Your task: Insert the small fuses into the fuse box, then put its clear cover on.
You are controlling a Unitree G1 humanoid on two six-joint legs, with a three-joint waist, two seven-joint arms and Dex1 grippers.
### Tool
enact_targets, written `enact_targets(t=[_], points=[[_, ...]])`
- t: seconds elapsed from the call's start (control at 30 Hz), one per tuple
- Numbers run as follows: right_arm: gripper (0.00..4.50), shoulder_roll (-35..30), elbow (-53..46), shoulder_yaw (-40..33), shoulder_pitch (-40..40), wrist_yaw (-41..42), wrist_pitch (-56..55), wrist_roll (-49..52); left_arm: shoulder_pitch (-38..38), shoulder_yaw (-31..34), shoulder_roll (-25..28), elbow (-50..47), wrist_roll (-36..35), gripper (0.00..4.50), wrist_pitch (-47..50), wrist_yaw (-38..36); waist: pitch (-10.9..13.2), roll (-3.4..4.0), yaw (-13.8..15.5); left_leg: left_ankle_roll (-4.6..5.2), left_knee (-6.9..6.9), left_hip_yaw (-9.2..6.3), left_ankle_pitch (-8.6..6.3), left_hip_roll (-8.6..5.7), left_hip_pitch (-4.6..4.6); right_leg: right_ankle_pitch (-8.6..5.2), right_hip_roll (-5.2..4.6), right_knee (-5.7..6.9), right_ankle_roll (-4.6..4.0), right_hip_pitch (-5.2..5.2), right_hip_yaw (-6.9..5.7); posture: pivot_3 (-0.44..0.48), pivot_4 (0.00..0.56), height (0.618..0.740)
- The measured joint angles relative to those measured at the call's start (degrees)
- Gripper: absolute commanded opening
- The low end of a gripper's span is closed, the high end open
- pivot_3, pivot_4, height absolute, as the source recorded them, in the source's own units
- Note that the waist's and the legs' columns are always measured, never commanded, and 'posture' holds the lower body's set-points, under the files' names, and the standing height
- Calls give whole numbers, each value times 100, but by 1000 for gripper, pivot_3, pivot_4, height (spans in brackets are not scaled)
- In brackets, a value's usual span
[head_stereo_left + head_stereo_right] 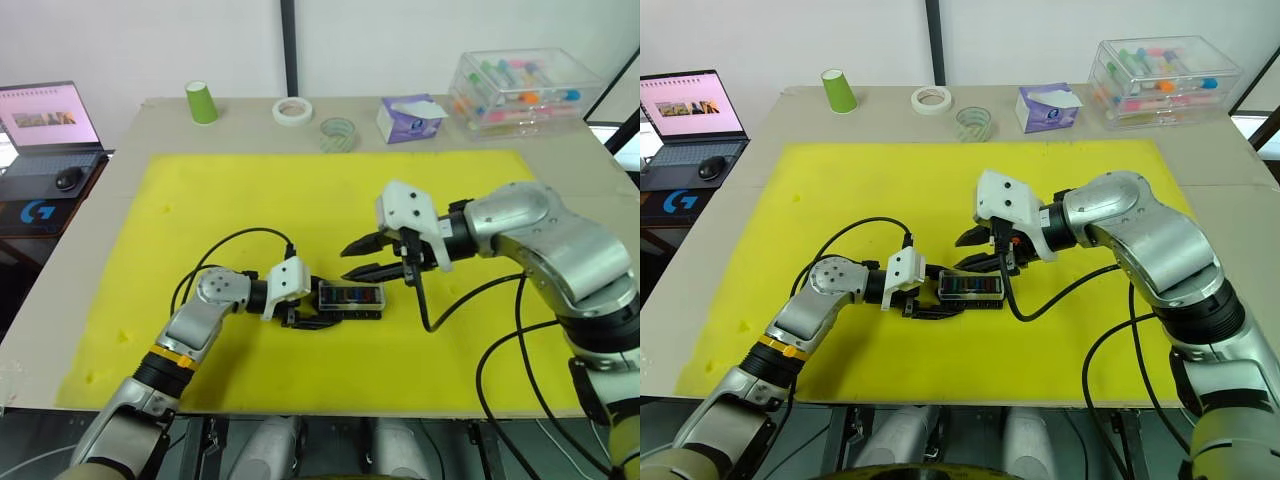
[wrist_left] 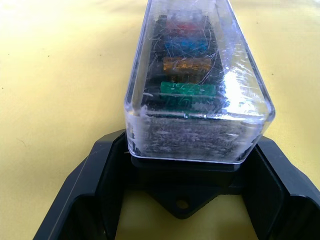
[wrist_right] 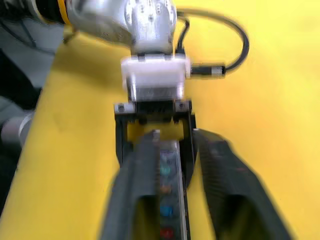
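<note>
Plastic is what I am dealing with here: the fuse box (image 1: 350,298) is lying on the yellow mat (image 1: 240,200) near the middle of the surface (image 1: 90,200), and the clear cover (image 2: 197,75) is already sitting over it, with the small fuses (image 2: 187,89) showing through in a row of red, blue, amber and green. I am judging the whole thing as light, rigid and slick, so it is likely to skate on the mat if pushed from one side only. The cover looks scuffed and thin-walled; squeezing it across the long sides could flex or pop it, so I am thinking the black base and its end tab are the safer places to hold, with any pressing done straight down on the cover's top.

My left hand (image 1: 312,308) is lying low on the mat, forearm reaching in from the near left, its fingers spread around the left end of the box and bracketing the base; from the left wrist view I cannot say they are actually pinching it. My right hand (image 1: 365,258) is reaching in from the right, elbow bent, and hovering just above and beyond the box. Its fingers are parted, held in the air above the box, holding nothing.
</note>
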Motion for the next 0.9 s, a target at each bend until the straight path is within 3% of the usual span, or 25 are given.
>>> enact_targets(t=[0.03, 0.4, 0.67, 0.77, 0.8, 0.9], points=[[15, 25, 26, -43, 110, 8, -152, 31, 0, -1, -2, 0, 0, 2771, -1, 0, 0, 0, 2, 0, 0, 0, 0, 0, 0, 0, 0, -1, 0, 1, 0, 0, 150, 740], [15, 149, 288, -135, 474, -22, -691, 62, -1, -1, 8, -3, 0, 2771, 11, 0, 0, 0, -7, 0, 0, 0, 0, 0, 0, 0, 0, 0, 0, 1, 0, 0, 150, 740], [15, 50, 911, 637, 921, 111, -1099, -575, 0, -4, 9, -24, 17, 2771, 46, 5, -1, -1, -7, 0, 0, 0, 0, 0, 3, 0, 1, 0, 0, 2, 0, 0, 150, 740], [15, 30, 1165, 997, 976, 118, -2118, -1112, 42, -21, 3, -26, 104, 2771, 142, 84, -33, 2, -26, 1, -18, 4, -1, 2, 58, 0, 4, -14, 0, 50, 1, 0, 150, 740], [15, -2, 1166, 1029, 974, 129, -2167, -1161, 74, -31, -4, -52, 121, 2771, 164, 115, -40, -2, -19, 4, -33, 1, -4, 6, 98, -2, 8, -30, -1, 94, 0, 0, 150, 740], [15, -53, 1166, 1024, 964, 166, -2121, -1179, 112, -39, -7, -71, 133, 2771, 172, 161, -69, -16, -22, 12, -33, -1, -10, 9, 103, -2, 12, -36, -1, 102, 0, 0, 150, 740]])
